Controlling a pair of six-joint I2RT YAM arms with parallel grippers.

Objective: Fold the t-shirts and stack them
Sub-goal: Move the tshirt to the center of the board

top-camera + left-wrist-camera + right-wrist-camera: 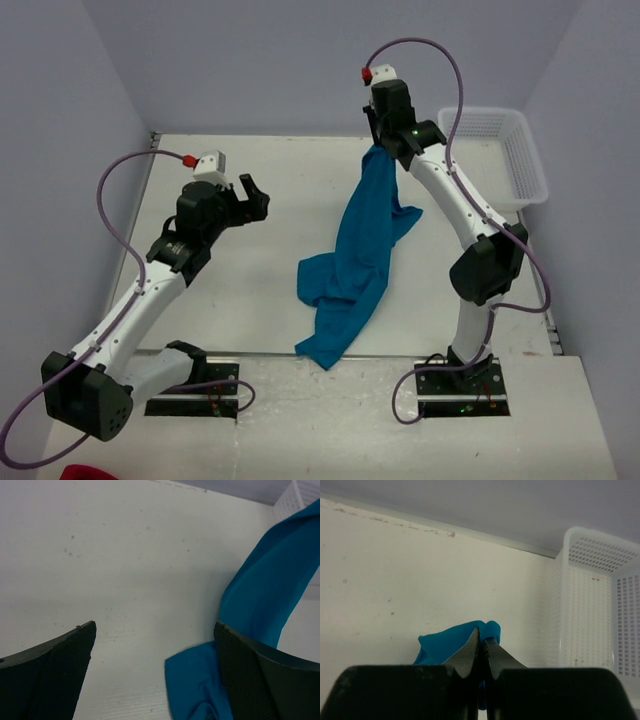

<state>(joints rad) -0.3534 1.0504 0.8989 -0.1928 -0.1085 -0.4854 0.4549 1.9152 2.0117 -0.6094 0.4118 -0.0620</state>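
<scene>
Your right gripper point(378, 150) is pinched tight on a bunched edge of the teal t-shirt point(352, 262). The cloth hangs from it in a long drape, lower end crumpled on the table point(240, 300) between the arms (white basket point(527, 170) at far right, not involved). Your left gripper point(254, 196) hovers with jaws spread wide and empty, near the drape's left side. To spread it cleanly, I'd bring that gripper in low to a free corner along the same edge, pinch a single layer rather than the bundle, then draw the two grips apart so it lies flat.
</scene>
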